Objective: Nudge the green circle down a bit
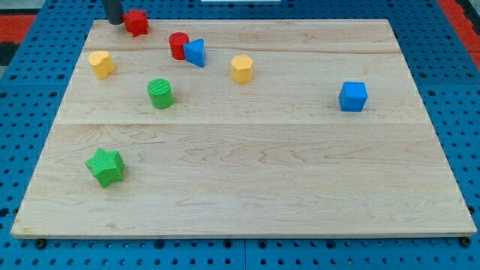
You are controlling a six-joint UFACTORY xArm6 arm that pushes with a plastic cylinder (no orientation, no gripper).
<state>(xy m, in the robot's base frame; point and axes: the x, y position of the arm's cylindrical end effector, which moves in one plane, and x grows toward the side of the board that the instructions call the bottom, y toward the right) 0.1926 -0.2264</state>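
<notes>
My tip, no pincer fitted, stood upper left; the light, rigid green circle likely slid from a top-edge push.

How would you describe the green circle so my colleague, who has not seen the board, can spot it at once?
Start at the wooden board and look to its upper left part. Below and left of the touching red cylinder and blue triangle stands the green circle, a short upright cylinder. The only other green block, the green star, lies well below it.
</notes>
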